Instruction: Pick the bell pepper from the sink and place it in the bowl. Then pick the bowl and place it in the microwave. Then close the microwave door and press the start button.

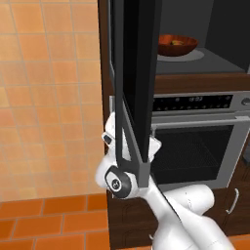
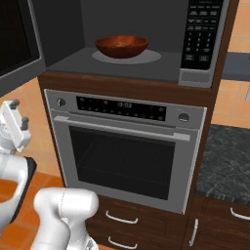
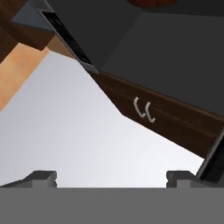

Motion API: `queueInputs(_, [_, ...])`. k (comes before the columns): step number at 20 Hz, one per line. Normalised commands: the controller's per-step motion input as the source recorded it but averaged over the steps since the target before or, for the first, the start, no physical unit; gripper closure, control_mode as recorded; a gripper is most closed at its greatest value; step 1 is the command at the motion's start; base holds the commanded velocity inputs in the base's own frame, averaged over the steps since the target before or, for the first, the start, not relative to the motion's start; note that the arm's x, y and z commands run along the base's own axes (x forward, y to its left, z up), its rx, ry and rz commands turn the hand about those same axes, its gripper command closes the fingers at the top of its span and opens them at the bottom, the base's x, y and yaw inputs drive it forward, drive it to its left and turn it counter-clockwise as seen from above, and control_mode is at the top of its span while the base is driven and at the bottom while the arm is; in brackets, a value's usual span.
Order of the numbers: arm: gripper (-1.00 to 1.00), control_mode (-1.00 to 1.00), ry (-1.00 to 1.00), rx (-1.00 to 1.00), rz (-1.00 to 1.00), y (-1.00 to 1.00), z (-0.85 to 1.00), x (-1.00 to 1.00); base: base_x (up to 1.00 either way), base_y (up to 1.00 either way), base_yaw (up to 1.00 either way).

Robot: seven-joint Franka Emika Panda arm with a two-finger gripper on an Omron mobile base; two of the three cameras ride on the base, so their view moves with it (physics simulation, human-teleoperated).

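Bowl [image 2: 121,46] already inside microwave [image 2: 195,58]; my gripper [image 3: 111,177] spread wide, empty. Door [image 1: 134,83] — rigid, slick glass; I'd push flat near free edge.

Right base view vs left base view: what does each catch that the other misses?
Right base view alone: the microwave's keypad strip, a dark stone counter and drawer handles below the oven. Left base view alone: the open microwave door edge-on. Both: the bowl with the bell pepper on the microwave's turntable, and the steel wall oven underneath.
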Motion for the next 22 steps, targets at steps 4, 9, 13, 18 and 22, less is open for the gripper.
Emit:
queueInputs(4, [-1.0,-1.0,0.0,0.0,0.06,0.79,0.0,0.0,0.0,0.0,0.0])
queueInputs(9, [-1.0,-1.0,-0.01,0.0,0.04,0.65,0.04,-0.02,0.0,0.0,0.0])
queueInputs(13, [-1.0,-1.0,-0.11,0.07,0.02,0.09,0.36,-0.34,0.0,0.0,0.0])
queueInputs(18, [-1.0,-1.0,-0.09,0.12,0.0,0.0,0.61,-0.36,0.0,0.0,0.0])
queueInputs(22, [-1.0,-1.0,-0.12,0.1,0.0,0.0,0.46,-0.49,0.0,0.0,0.0])
